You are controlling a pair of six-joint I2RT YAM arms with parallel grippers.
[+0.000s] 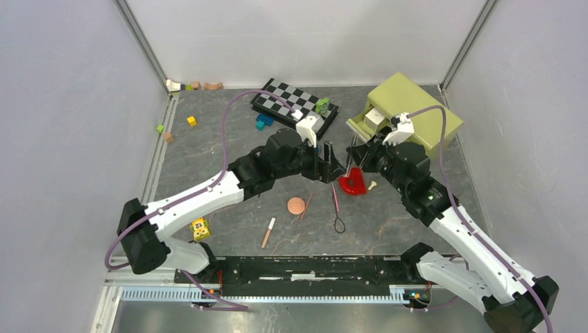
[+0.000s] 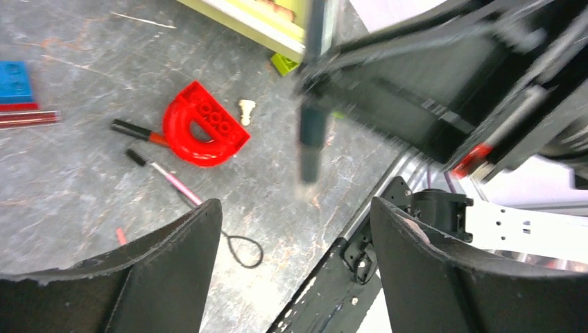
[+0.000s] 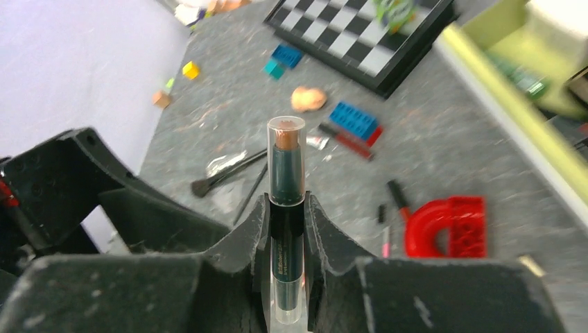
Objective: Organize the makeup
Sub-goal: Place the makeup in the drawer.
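My right gripper (image 3: 286,205) is shut on a dark makeup stick (image 3: 286,163) with a clear cap and tan tip, held upright above the table. The stick shows blurred in the left wrist view (image 2: 312,132), just ahead of my left gripper (image 2: 295,215), which is open and empty. In the top view the two grippers meet at mid-table, left (image 1: 324,161) and right (image 1: 355,161). On the table lie a peach puff (image 1: 296,205), a wooden pencil (image 1: 307,205), a pink pencil (image 1: 335,197), a pink-and-white stick (image 1: 267,233) and a black-handled brush (image 3: 222,173).
A red horseshoe piece (image 1: 353,182) lies under the grippers beside a white pawn (image 1: 373,185). An olive box (image 1: 412,114) stands at the back right and a chessboard (image 1: 295,103) behind centre. Toy bricks (image 1: 191,121) are scattered left; a yellow block (image 1: 200,228) sits by my left arm.
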